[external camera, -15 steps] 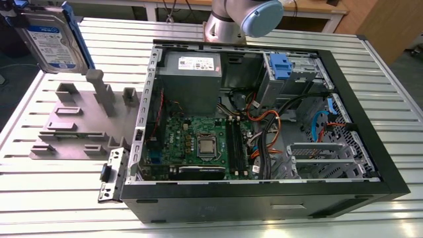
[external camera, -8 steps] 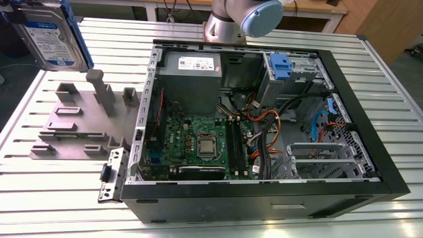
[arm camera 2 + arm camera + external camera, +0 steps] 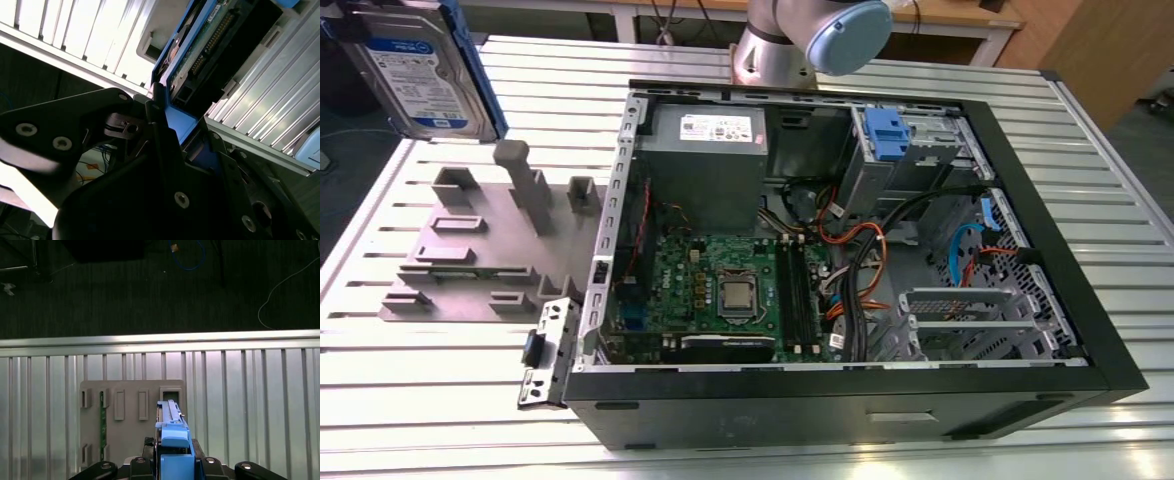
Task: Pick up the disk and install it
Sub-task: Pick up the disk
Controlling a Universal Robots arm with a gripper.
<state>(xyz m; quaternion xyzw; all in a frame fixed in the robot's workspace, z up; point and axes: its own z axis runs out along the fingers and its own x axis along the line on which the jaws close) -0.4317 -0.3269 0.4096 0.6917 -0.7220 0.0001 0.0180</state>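
Holding the disk (image 3: pixel 420 65) clamped in your gripper (image 3: pixel 159 111), clear of the grey fixture (image 3: pixel 467 245), you appear past pickup; installing calls for squaring it to the open case (image 3: pixel 854 395).

Workshop: aluminium bench (image 3: pixel 440 400), open computer (image 3: pixel 854 385)

Blue-framed silver disk (image 3: pixel 420 70), grey fixture (image 3: pixel 467 250), black case (image 3: pixel 854 385), green motherboard (image 3: pixel 707 270), ribbed silver table (image 3: pixel 427 410)
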